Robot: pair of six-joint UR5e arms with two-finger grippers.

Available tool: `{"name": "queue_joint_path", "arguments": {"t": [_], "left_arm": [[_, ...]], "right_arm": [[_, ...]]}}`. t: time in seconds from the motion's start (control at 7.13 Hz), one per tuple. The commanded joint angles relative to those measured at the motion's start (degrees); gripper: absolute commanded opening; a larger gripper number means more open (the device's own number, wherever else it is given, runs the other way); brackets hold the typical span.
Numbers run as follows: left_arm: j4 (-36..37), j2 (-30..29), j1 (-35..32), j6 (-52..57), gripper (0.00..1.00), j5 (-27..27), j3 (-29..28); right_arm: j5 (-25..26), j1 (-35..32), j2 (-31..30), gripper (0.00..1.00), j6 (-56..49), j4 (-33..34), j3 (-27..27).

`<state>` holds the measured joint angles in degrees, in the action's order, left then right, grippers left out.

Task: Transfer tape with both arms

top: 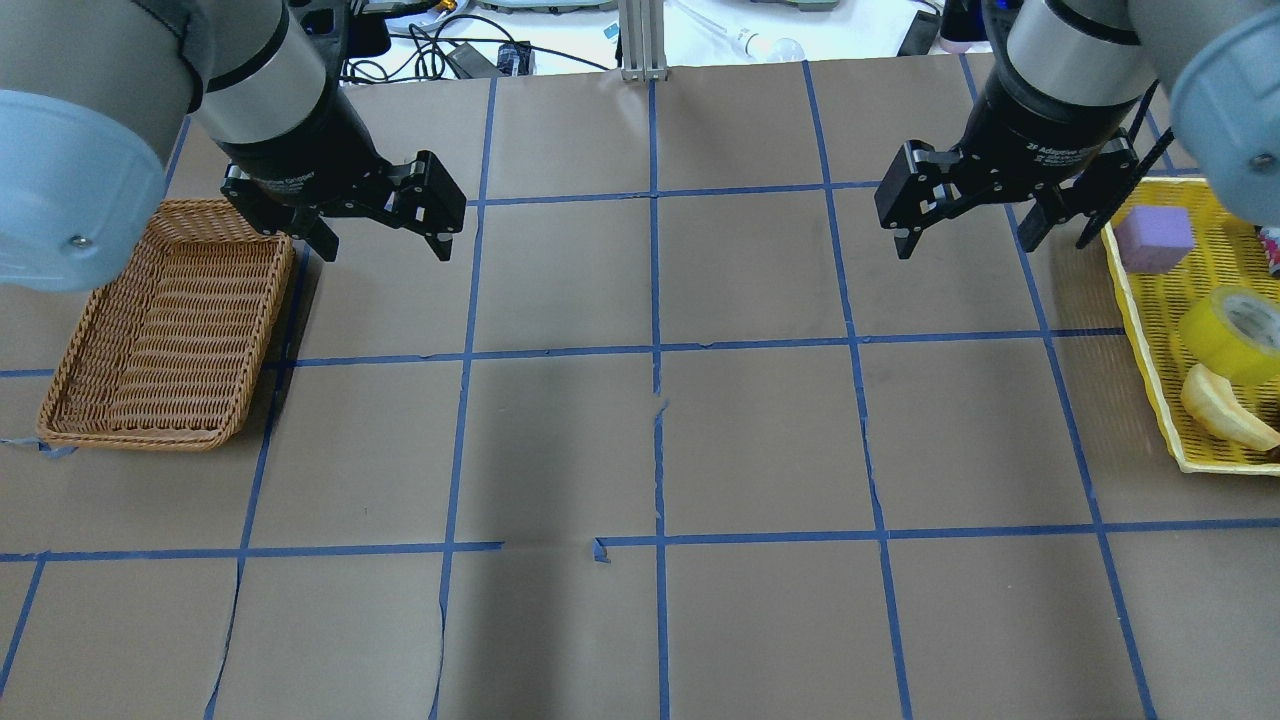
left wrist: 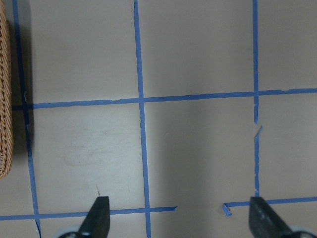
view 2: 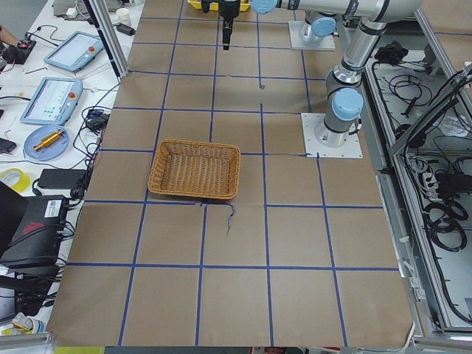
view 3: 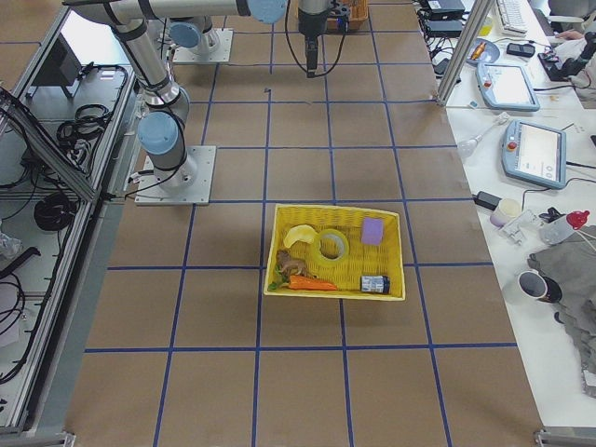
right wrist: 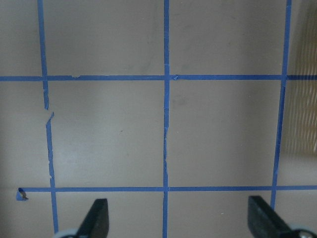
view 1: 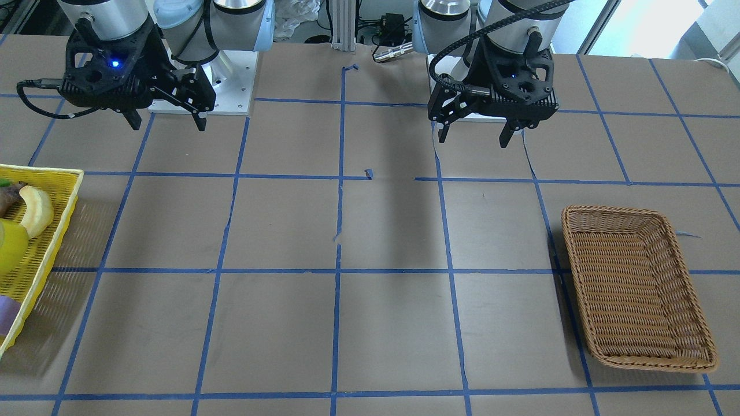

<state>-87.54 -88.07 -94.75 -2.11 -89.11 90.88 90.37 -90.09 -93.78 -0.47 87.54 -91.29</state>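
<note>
The yellow tape roll (top: 1207,338) with a white core lies in the yellow basket (top: 1142,330) at the table's right end; it also shows in the exterior right view (view 3: 331,245) and partly at the front view's left edge (view 1: 8,247). My right gripper (top: 965,245) hangs open and empty above the table, to the left of that basket and apart from the tape. It shows in the front view (view 1: 167,124) and the right wrist view (right wrist: 179,218). My left gripper (top: 385,250) hangs open and empty beside the wicker basket; it shows too in the front view (view 1: 474,138) and the left wrist view (left wrist: 179,218).
A brown wicker basket (top: 270,300) stands at the table's left end, nothing in it. The yellow basket also holds a banana (top: 1225,410), a purple block (top: 1153,238) and other small items. Blue tape lines grid the brown table.
</note>
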Motion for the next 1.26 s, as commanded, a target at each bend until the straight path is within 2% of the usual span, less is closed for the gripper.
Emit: {"name": "queue_joint_path", "arguments": {"t": [0.0, 0.56, 0.7, 0.98, 1.12], "left_arm": [[0.0, 0.0, 0.0, 0.0, 1.0, 0.1, 0.0], [0.1, 0.0, 0.0, 0.0, 1.0, 0.2, 0.0], [0.1, 0.0, 0.1, 0.0, 1.0, 0.2, 0.0], [0.1, 0.0, 0.0, 0.0, 1.0, 0.2, 0.0], [0.1, 0.0, 0.0, 0.0, 1.0, 0.2, 0.0]], "right_arm": [[0.3, 0.1, 0.0, 1.0, -0.3, 0.0, 0.0], [0.8, 2.4, 2.1, 1.0, -1.7, 0.5, -0.1], [0.7, 5.2, 2.3, 1.0, -4.9, 1.1, 0.0], [-0.2, 15.6, 3.6, 1.0, -15.1, 1.1, -0.1], [-0.2, 20.4, 6.6, 1.0, -24.7, 1.5, -0.1]]}}
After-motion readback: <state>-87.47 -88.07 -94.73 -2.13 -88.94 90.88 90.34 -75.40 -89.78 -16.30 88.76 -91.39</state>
